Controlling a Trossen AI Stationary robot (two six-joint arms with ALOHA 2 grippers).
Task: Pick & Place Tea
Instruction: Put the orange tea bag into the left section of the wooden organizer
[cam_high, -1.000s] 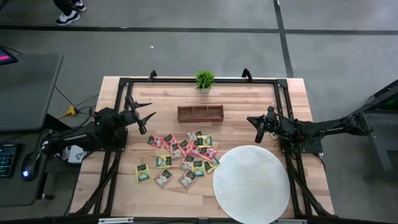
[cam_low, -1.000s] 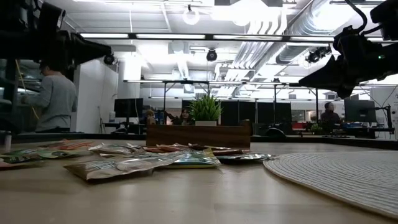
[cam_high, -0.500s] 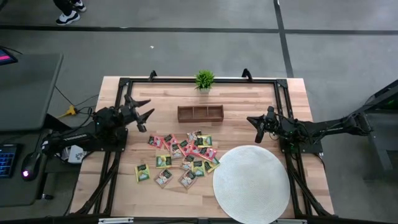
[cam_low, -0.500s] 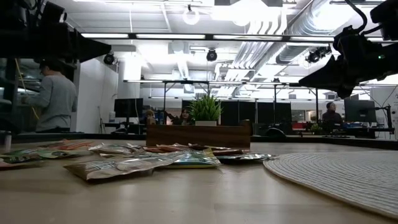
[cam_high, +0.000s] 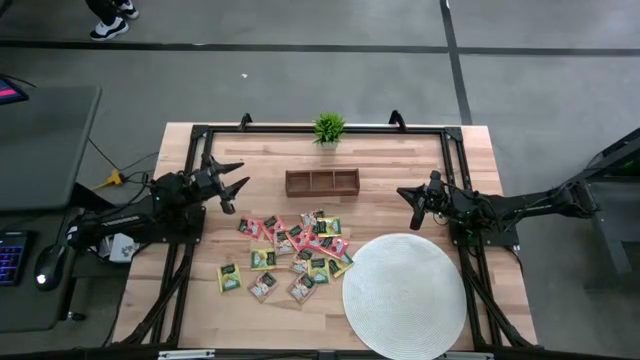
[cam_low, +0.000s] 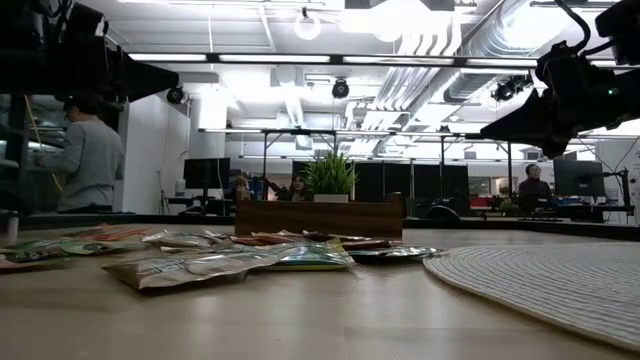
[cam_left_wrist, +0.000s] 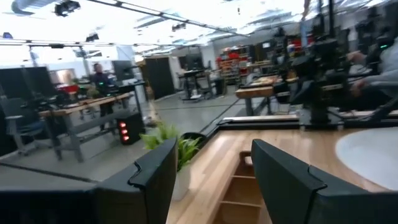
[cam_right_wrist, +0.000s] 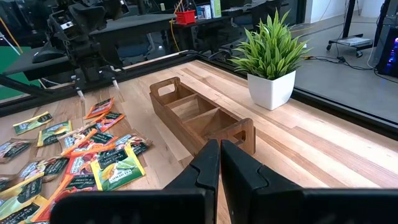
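The tea packets (cam_high: 290, 255), pink-red, yellow and green, lie flat in a loose heap on the table's middle, also seen in the right wrist view (cam_right_wrist: 81, 149) and low view (cam_low: 230, 255). My left gripper (cam_high: 232, 187) hovers open above the table's left part, left of and beyond the heap; its own view (cam_left_wrist: 211, 180) looks level toward the far edge. My right gripper (cam_high: 412, 207) hangs shut above the right part, beside the round white mat (cam_high: 404, 295); in its own view (cam_right_wrist: 219, 165) it points at the wooden tray.
A three-compartment wooden tray (cam_high: 322, 182) stands beyond the heap, with a small potted plant (cam_high: 328, 128) at the far edge. A black frame (cam_high: 300, 128) runs around the table. A person (cam_low: 85, 155) stands in the room behind. Bare wood lies left of the heap.
My left gripper has shifted slightly toward the table's right and tipped up a little toward level, staying open. The right arm and the packets have kept still.
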